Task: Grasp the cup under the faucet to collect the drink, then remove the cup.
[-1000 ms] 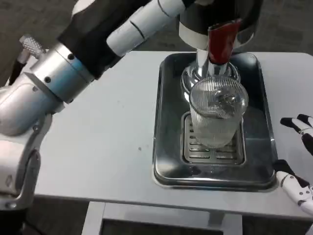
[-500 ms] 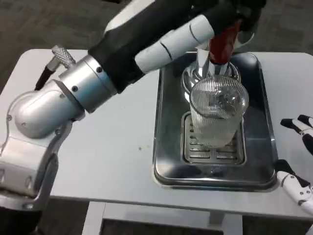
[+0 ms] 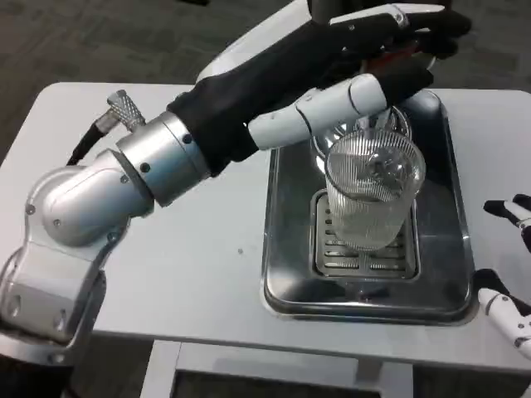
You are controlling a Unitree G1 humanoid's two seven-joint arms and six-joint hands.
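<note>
Fill step: left hand (image 3: 365, 62) wraps the faucet lever, just above the cup (image 3: 372, 199). Right hand (image 3: 508, 274) open, empty, beside the tray (image 3: 286, 274). Next: press lever.

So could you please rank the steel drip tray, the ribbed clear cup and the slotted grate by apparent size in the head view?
1. Steel drip tray
2. Ribbed clear cup, nearer the camera
3. Slotted grate, partly hidden; versus cup unsure.
</note>
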